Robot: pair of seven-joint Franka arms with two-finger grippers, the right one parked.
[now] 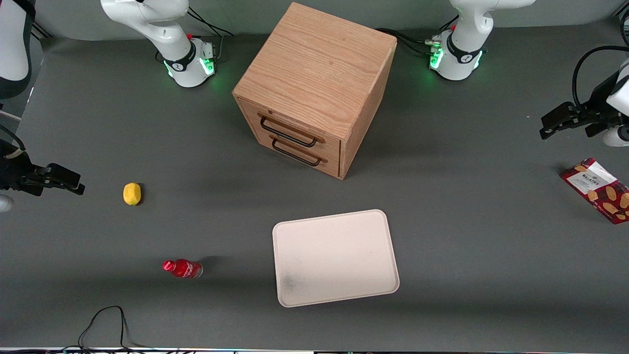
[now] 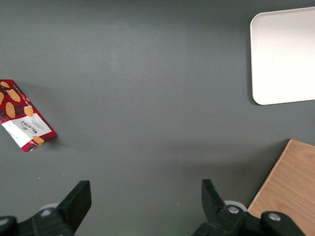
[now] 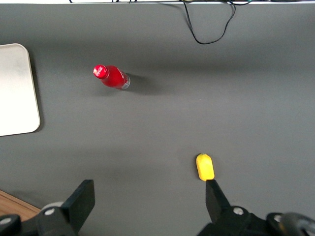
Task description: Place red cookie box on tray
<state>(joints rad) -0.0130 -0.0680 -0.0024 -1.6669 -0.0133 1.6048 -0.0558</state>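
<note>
Nothing of the task is done yet, as far as these views show. The red cookie box (image 1: 598, 190) lies flat on the counter (image 1: 467, 187), well out toward the working arm's end, with its label side up and its long axis set at a slant to the counter's edge. Taking the tray (image 1: 335, 257) as the landmark, the box is well apart from it, with a wide stretch of bare counter between the 2, and sits somewhat farther from the front camera than the tray does. The tray itself carries nothing but a faint grey smudge near 1 corner. The claw (image 1: 553, 124) hangs above the counter, farther from the front camera than the box and near it, not touching it; the left wrist view shows its 2 fingers (image 2: 74, 204) spread wide with only grey counter between them, so it has hold of nothing. The wooden drawer cabinet (image 1: 314, 88) stands farther from the front camera than the tray. What is left, by my reading, is the whole job: bring the claw down over the box, close on it, lift, carry it across to the tray and set it down inside the low rim.
</note>
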